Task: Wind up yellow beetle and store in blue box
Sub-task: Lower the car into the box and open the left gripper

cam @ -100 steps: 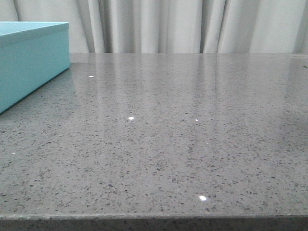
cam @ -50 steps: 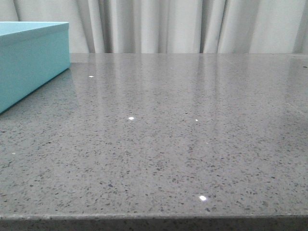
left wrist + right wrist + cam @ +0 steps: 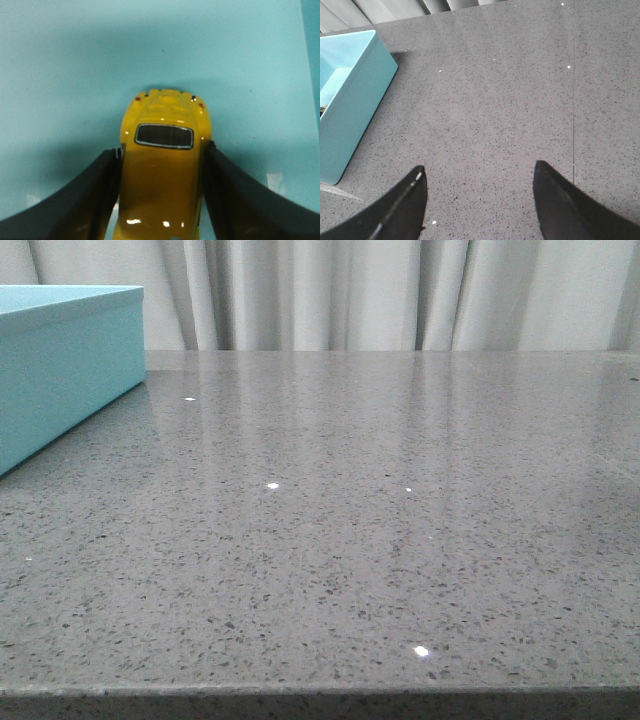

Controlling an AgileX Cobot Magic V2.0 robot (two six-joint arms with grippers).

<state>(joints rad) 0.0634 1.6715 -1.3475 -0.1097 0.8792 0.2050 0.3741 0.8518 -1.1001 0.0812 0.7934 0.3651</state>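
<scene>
In the left wrist view the yellow beetle (image 3: 162, 165) is seen from above, its dark window and rounded roof facing me. My left gripper (image 3: 163, 148) is shut on it, a black finger against each side. Beneath the car lies a pale turquoise surface (image 3: 75, 75), which looks like the inside of the blue box. That blue box (image 3: 60, 370) stands at the table's far left; its open corner (image 3: 350, 100) also shows in the right wrist view. My right gripper (image 3: 479, 167) hangs open over bare table, apart from the box, with nothing between its fingers. The front view shows neither gripper.
The grey speckled table (image 3: 380, 520) stretches from the box to the right, with its front edge (image 3: 320, 692) close to the camera. Pale curtains (image 3: 380, 290) hang behind the table's far edge.
</scene>
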